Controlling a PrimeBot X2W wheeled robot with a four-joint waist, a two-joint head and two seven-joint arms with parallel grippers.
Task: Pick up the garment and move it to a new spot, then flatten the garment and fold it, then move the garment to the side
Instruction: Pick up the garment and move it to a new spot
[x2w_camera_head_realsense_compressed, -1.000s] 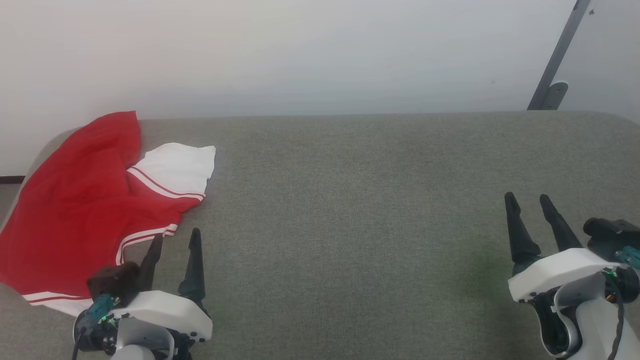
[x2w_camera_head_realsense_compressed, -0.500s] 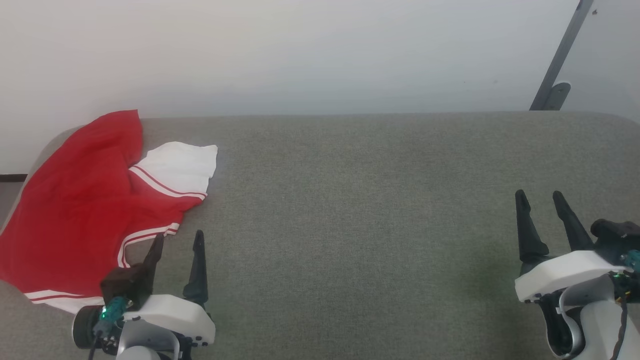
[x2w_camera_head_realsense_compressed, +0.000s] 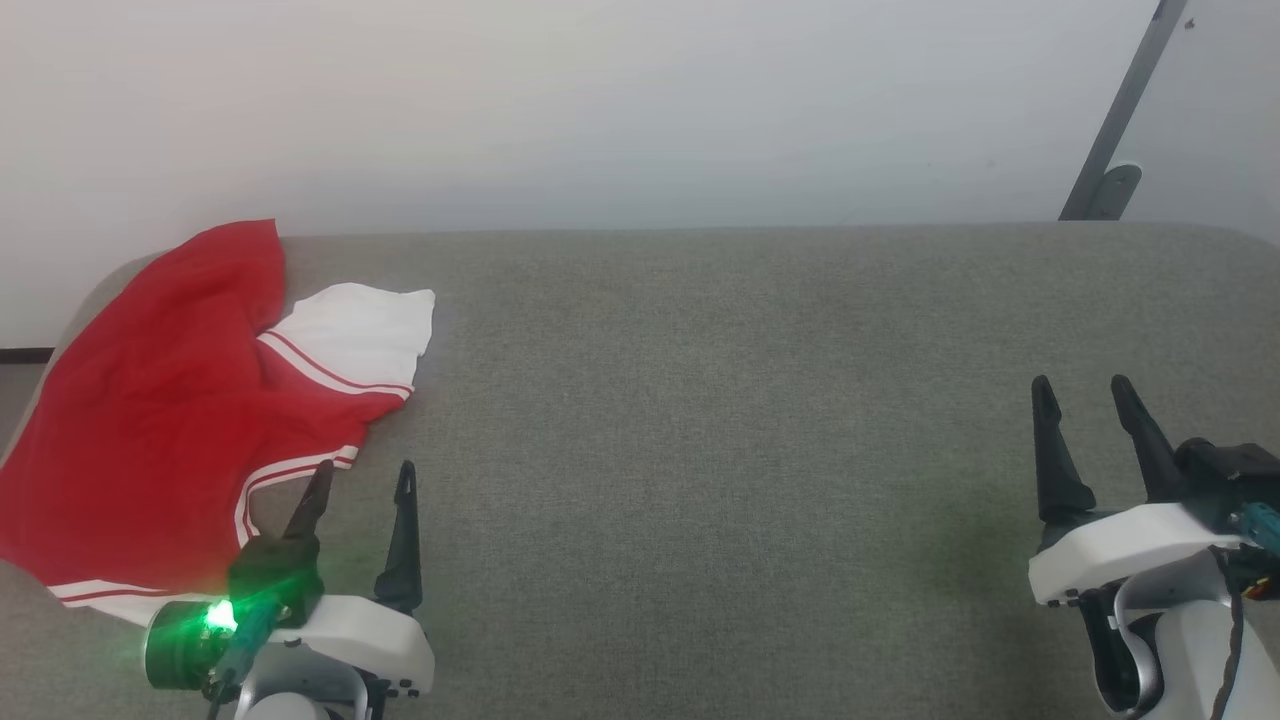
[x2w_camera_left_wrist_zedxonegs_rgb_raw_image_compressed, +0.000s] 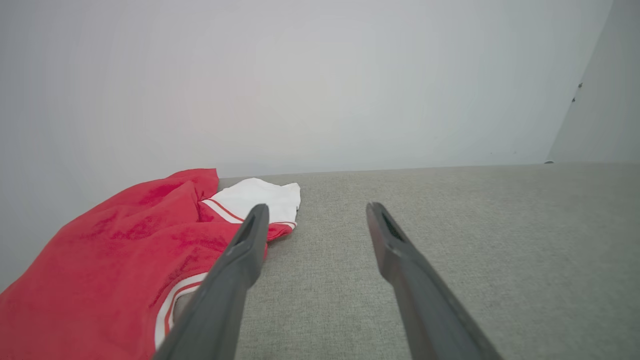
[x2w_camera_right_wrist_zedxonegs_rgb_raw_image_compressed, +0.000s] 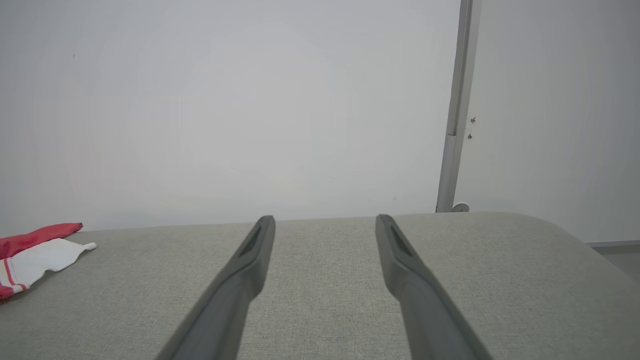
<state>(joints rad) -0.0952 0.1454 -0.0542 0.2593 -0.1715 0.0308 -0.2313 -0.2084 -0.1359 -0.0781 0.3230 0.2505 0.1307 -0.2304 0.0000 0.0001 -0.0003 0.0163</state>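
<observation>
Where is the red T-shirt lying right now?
In the head view the T-shirt lies rumpled at the left end of the grey padded surface, near the wall, just ahead and left of the open left gripper.

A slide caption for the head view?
Red garment crumpled at the grey surface's left end; left gripper and right gripper open, empty.
</observation>
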